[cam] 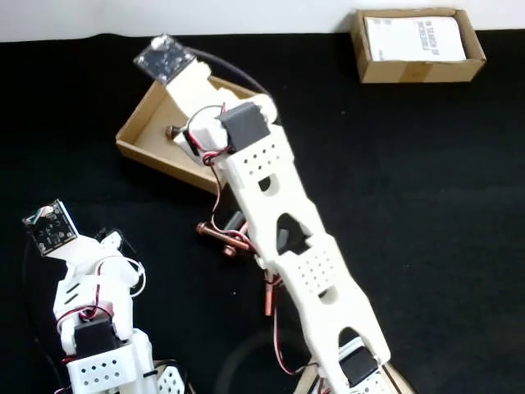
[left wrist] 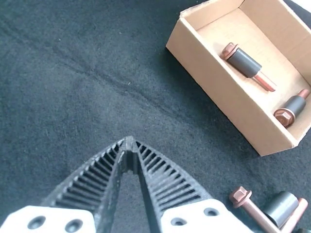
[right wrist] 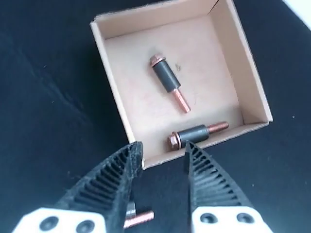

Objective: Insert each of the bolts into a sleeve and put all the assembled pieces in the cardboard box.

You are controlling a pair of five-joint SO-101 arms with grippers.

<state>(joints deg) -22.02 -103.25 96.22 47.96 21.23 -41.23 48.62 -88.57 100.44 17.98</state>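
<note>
At about ten o'clock on the black table [cam: 426,246], a shallow open brown cardboard box [cam: 156,162] with two assembled pieces inside: one copper bolt in a dark grey sleeve [right wrist: 167,81] near the middle, another sleeved bolt [right wrist: 193,134] against a wall. Over the box's edge, right gripper [right wrist: 163,148], jaws apart, empty. Near half past eight, left gripper [left wrist: 129,142], tips pressed together, empty. Between the arms, loose copper bolts [cam: 217,232] and a bare dark sleeve [left wrist: 281,206]. At one o'clock, a second cardboard box [cam: 418,72] with white paper [cam: 414,37].
</note>
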